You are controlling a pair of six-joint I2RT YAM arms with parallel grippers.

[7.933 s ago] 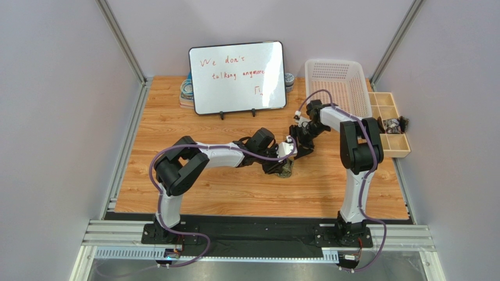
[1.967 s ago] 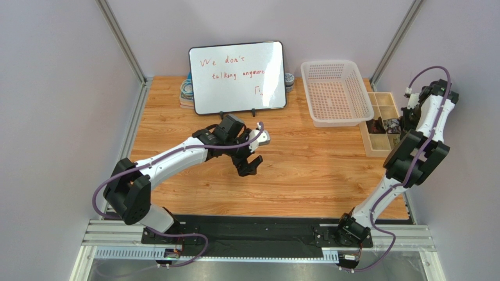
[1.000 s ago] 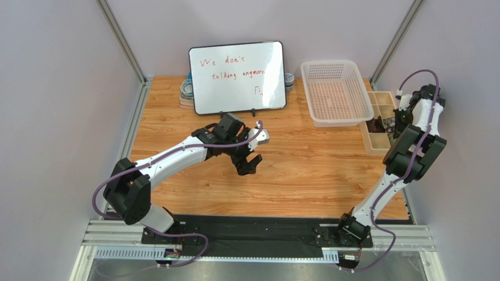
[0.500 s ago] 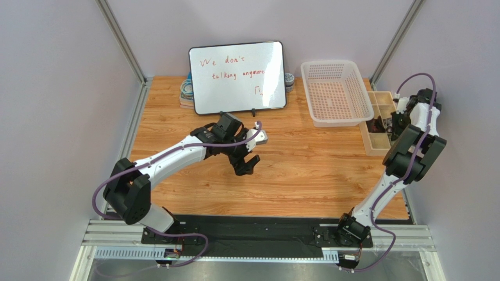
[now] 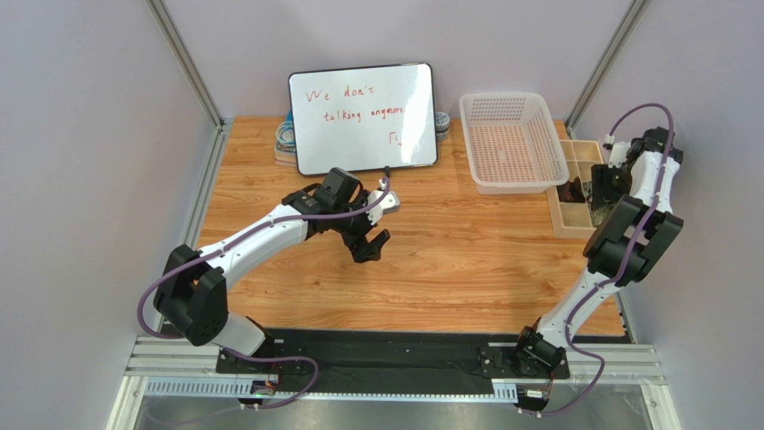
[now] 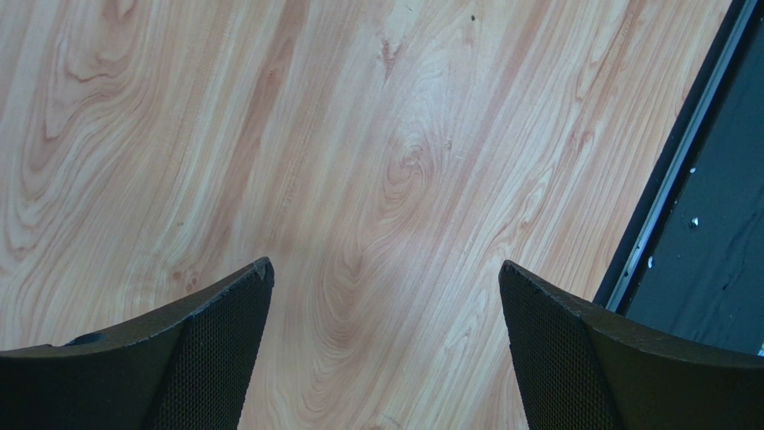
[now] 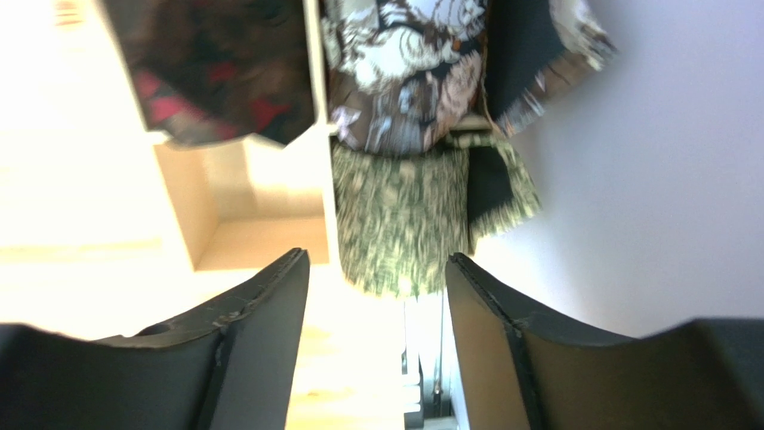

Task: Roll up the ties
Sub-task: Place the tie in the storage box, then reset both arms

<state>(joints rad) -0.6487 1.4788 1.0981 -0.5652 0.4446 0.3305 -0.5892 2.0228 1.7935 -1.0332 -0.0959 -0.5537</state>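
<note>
The olive-green speckled tie is rolled up and rests at the near end of the wooden organizer, against a brown-and-white patterned roll. My right gripper is open just short of the olive tie, and its fingers do not touch the tie. In the top view the right gripper hangs over the organizer at the table's right edge. My left gripper is wide open and empty over bare wood, near the table's middle.
A dark red patterned roll fills a neighbouring compartment. A white basket stands left of the organizer, and a whiteboard is propped at the back. The table's near edge and black rail show beside the left gripper.
The right jaws have opened and let go of the olive tie, which stays in the organizer. The left arm has drawn back slightly to the left, still open.
</note>
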